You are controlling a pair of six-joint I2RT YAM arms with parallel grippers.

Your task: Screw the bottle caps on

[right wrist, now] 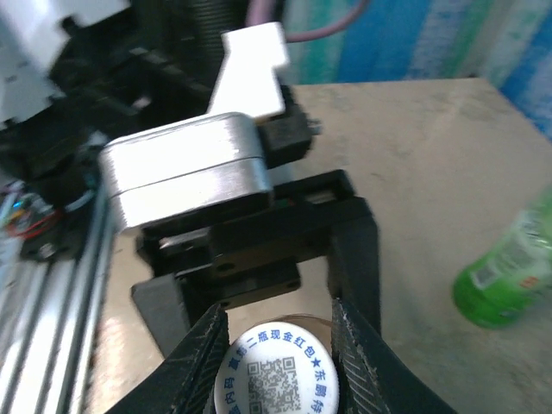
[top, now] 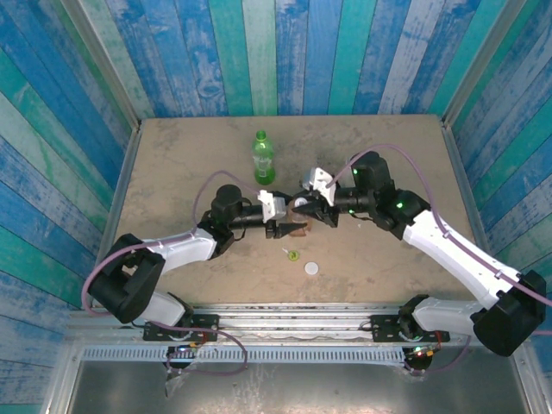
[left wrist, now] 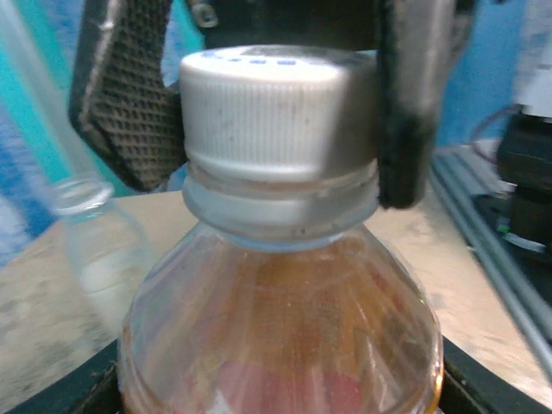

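The amber bottle point(left wrist: 280, 328) with a red label is held upright above the table, and my left gripper point(top: 287, 227) is shut on its body. A white cap point(left wrist: 272, 108) sits on its neck. My right gripper point(right wrist: 278, 345) is shut on that cap point(right wrist: 276, 375), one finger point(left wrist: 129, 95) on each side. The green bottle point(top: 262, 159) stands behind with its top off. A clear bottle point(left wrist: 86, 246) with an open neck stands close by on the left. A yellow-green cap point(top: 292, 254) and a second white cap point(top: 311, 268) lie on the table in front.
The tan table point(top: 172, 172) is boxed in by blue-green plank walls point(top: 285, 52) at the back and sides. A metal rail point(top: 293, 315) runs along the near edge by the arm bases. Both arms meet over the middle of the table.
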